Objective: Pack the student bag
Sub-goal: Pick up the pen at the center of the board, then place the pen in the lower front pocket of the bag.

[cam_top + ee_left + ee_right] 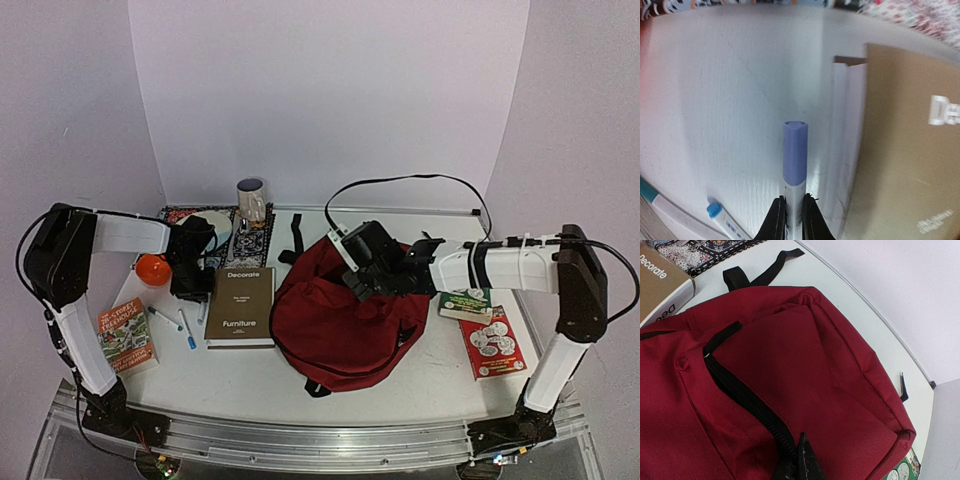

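Top external view: the student bag (340,320), dark red with black straps, lies slumped in the middle of the bench (430,380), a little toward the right edge. A brown book (240,305) titled "Decorate Furniture" lies flat just beside the bag on its left.

The right claw (365,275) reaches over the bag's far side. In the right wrist view its fingers (802,460) are pressed together low in the frame, at the end of the black zip (740,395) that curves across the red fabric. They appear to nip the zip, though the contact is too dark to confirm.

The left claw (190,285) hangs over the bench between the brown book and the left edge. The left wrist view shows it clamped on a white marker (795,160) with a lavender cap, which juts out from between the fingers alongside the book's pages. A blue-capped pen (722,217) and a teal-tipped pen (655,197) lie on the white surface close by.

An orange ball (153,268) sits near the left edge, and a paperback (124,335) lies toward the near left corner. A mug (251,200) stands on a patterned mat (245,235) at the far edge. A green booklet (465,303) and a red booklet (493,342) lie near the right edge.
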You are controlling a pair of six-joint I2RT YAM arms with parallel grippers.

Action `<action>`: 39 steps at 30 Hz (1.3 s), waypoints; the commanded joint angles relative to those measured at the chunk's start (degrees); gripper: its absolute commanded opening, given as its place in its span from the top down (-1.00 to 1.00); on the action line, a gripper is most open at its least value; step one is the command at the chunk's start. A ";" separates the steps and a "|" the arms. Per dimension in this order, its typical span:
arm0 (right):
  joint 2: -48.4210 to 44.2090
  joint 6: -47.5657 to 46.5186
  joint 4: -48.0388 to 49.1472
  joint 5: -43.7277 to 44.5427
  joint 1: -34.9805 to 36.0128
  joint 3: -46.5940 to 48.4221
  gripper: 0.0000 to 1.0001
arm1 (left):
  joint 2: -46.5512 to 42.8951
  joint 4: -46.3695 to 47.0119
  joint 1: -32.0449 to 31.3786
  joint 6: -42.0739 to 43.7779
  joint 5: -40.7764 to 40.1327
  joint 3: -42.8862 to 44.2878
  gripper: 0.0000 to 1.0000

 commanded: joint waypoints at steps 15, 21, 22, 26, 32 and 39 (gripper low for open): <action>-6.34 1.86 0.41 -2.75 0.42 0.54 1.00 | -14.16 15.47 -12.57 -13.97 23.69 0.19 1.00; -6.65 2.55 0.35 -3.95 0.41 0.63 1.00 | -10.82 21.63 -18.42 -16.80 27.99 1.10 1.00; -6.72 2.67 0.33 -4.11 0.40 0.66 1.00 | -9.97 22.17 -19.54 -16.83 28.34 1.79 1.00; -6.56 3.13 0.34 -4.70 0.41 0.79 1.00 | -6.28 24.26 -23.01 -17.53 29.77 3.85 1.00; -6.36 3.25 0.32 -6.21 0.44 1.27 1.00 | -1.20 28.16 -26.21 -19.14 32.03 6.66 1.00; -6.54 5.94 0.32 -7.24 0.37 1.46 1.00 | 3.84 35.73 -27.39 -24.67 31.51 8.19 1.00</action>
